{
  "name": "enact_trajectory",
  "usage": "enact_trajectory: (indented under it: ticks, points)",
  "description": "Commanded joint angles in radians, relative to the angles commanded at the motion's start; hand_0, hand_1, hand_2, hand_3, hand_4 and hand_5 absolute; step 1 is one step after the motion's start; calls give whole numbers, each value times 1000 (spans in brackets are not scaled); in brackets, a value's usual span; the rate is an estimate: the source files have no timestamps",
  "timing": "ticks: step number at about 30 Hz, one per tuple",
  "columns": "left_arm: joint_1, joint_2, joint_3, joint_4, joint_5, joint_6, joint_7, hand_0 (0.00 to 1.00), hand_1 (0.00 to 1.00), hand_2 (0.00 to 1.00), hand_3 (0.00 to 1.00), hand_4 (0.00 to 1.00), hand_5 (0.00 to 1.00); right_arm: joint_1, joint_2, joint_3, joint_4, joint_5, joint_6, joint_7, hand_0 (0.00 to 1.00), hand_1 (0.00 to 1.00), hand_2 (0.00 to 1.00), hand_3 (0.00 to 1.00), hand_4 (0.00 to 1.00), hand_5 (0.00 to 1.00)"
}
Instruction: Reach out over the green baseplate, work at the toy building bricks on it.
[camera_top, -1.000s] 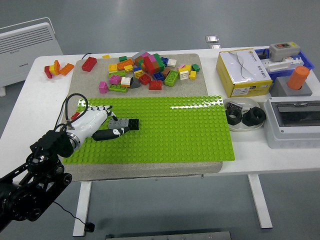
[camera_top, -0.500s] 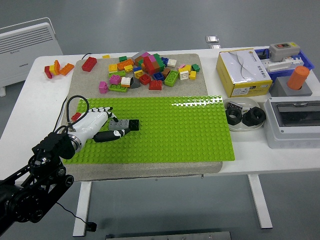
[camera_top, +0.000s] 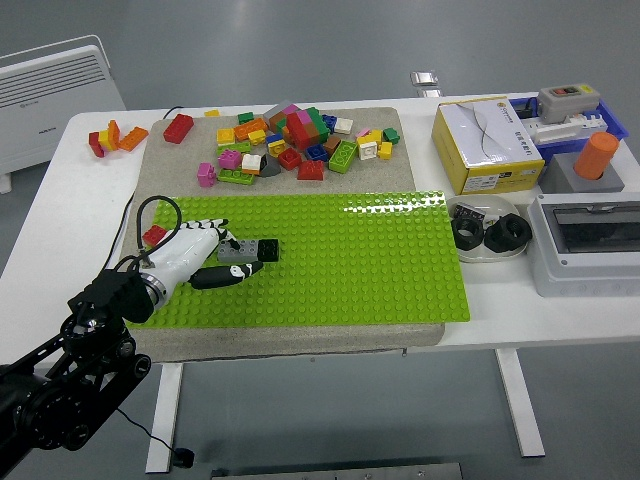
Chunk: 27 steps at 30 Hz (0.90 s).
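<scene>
White table (camera_top: 60, 190), green baseplate (camera_top: 360, 255), left hand (camera_top: 190, 258) lying low across it, fingers (camera_top: 228, 273) open at grey-and-black brick (camera_top: 250, 248).

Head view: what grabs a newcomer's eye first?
The big green baseplate fills the table's middle, with the left hand at a grey-and-black brick on its left part. Behind it lies a bright pile of loose bricks on the grey mat.
</scene>
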Motion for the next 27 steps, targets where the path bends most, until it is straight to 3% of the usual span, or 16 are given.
enact_trajectory:
  ticks: [13,20,27]
  points:
    - [9,0,-11,-10,-1,4,-2,998,998,998,688,849,998,-4,0,2,0,-4,0,-1,696,638,788,923,923,998]
    - [25,6,-59,-88,-36,-10,3,998,998,998,683,869,998,-6,1,19,0,-25,0,-4,696,639,788,923,922,998]
    - [47,-17,-148,-152,-67,-17,7,998,998,995,677,878,998,-9,4,42,0,-55,1,-10,696,639,788,922,924,998]
